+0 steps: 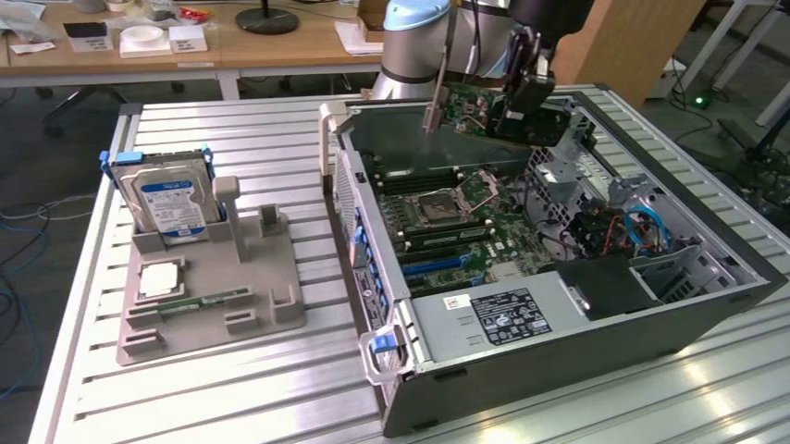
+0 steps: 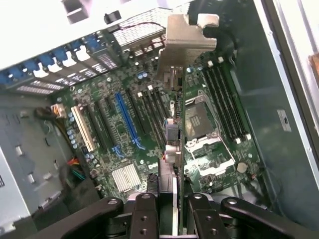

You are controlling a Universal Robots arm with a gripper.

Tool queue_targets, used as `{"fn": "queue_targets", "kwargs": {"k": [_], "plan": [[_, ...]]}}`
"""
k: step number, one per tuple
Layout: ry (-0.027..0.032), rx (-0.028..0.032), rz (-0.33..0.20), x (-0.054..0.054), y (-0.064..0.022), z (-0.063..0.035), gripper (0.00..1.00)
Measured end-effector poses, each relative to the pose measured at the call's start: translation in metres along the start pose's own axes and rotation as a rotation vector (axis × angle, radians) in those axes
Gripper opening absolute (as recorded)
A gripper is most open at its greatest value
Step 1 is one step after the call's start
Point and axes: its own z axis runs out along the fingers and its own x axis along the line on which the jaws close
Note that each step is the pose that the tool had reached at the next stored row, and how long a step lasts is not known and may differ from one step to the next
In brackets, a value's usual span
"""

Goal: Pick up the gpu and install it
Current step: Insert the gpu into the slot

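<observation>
The gpu (image 1: 473, 104) hangs in the air over the far end of the open computer case (image 1: 691, 305), its green board side showing and its pale metal end bracket (image 1: 434, 100) pointing down. My gripper (image 1: 521, 104) is shut on the card's edge. In the wrist view the gpu (image 2: 171, 149) is seen edge-on between the black fingers (image 2: 145, 215), and its bracket (image 2: 187, 42) hovers above the motherboard (image 2: 149, 164). A long blue expansion slot (image 2: 127, 119) lies beside the card's line, with nothing in it. The card is well above the board, touching nothing.
A grey parts holder (image 1: 210, 277) on the slatted table at the exterior view's left carries a silver hard drive with blue label (image 1: 173, 208) and a small green memory stick (image 1: 198, 302). Inside the case sit the power supply (image 1: 494, 319), cables (image 1: 623, 231) and CPU socket (image 1: 435, 205).
</observation>
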Motion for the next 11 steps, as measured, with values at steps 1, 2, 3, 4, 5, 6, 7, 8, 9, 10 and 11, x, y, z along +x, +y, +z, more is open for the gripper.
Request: {"fn": "queue_targets", "kwargs": {"k": [1, 2, 3, 4, 5, 6, 7, 8, 9, 10, 11], "plan": [[0.0004, 0.0002, -0.016, 0.0000, 0.0000, 0.0000, 0.27], [0.0011, 0.0004, -0.030, 0.0000, 0.0000, 0.0001, 0.27], [0.0020, 0.0006, -0.044, 0.0000, 0.0000, 0.0000, 0.27], [0.0025, 0.0009, -0.059, 0.0000, 0.0000, 0.0001, 0.27], [0.0032, 0.0011, -0.074, 0.0000, 0.0000, 0.0001, 0.27], [0.0039, 0.0012, -0.090, 0.0000, 0.0000, 0.0000, 0.27], [0.0045, 0.0014, -0.107, 0.0000, 0.0000, 0.0001, 0.27], [0.0050, 0.0017, -0.122, 0.0000, 0.0000, 0.0001, 0.27], [0.0054, 0.0018, -0.138, 0.0000, 0.0000, 0.0001, 0.27], [0.0057, 0.0018, -0.152, 0.0000, 0.0000, 0.0001, 0.27], [0.0059, 0.0019, -0.163, 0.0000, 0.0000, 0.0001, 0.27]]}}
